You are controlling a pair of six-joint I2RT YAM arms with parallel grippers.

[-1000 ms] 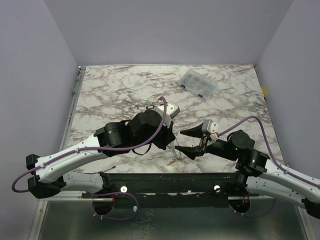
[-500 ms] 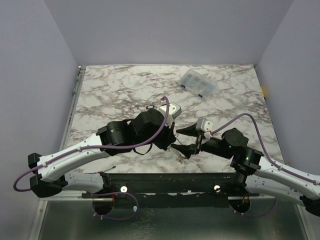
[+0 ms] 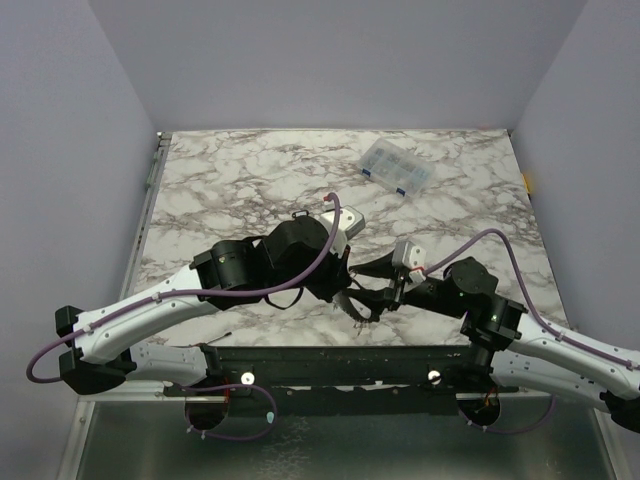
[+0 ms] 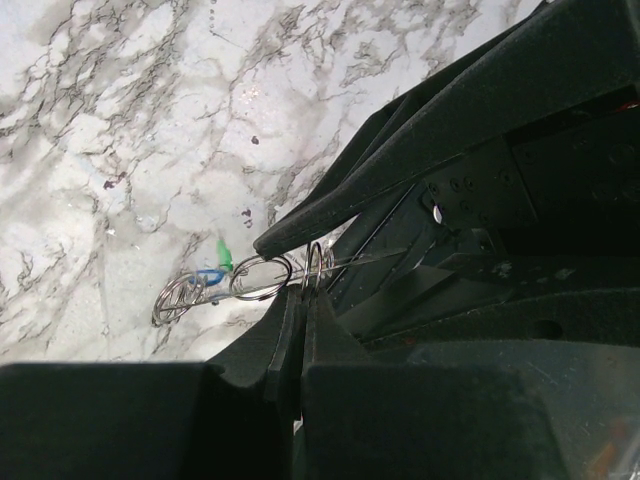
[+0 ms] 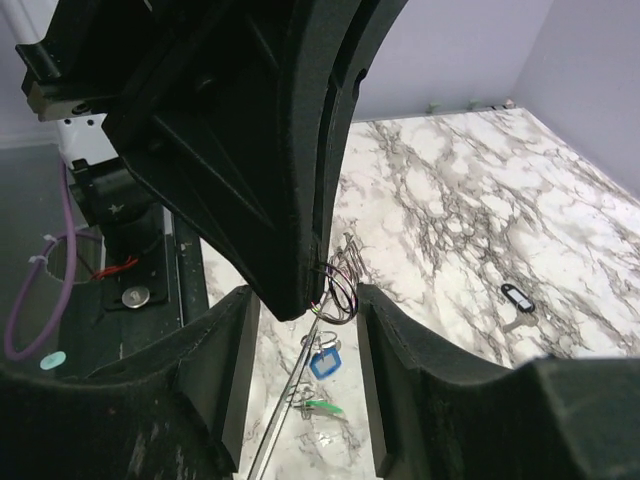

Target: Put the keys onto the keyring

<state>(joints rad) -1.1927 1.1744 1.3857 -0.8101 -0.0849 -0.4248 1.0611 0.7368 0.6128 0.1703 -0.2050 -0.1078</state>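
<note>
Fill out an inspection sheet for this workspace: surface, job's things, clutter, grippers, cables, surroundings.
Surface: marble-patterned table, bare apart from the items below.
Job's things: keyring pinched at the left gripper's tip; blue key and green key on small rings beside it, whether already threaded cannot be told; black-rimmed oval tag lying apart on the table.
Clutter: clear compartment box near the far edge.
Grippers: left gripper jaws shut on the keyring; right gripper jaws open, straddling the left gripper's tip.
Cables: purple cable on the left arm; second purple cable on the right arm.
Surroundings: plain lilac walls; dark beam and grey floor at the near edge, metal rails at the sides, small yellow item by the right wall.
</note>
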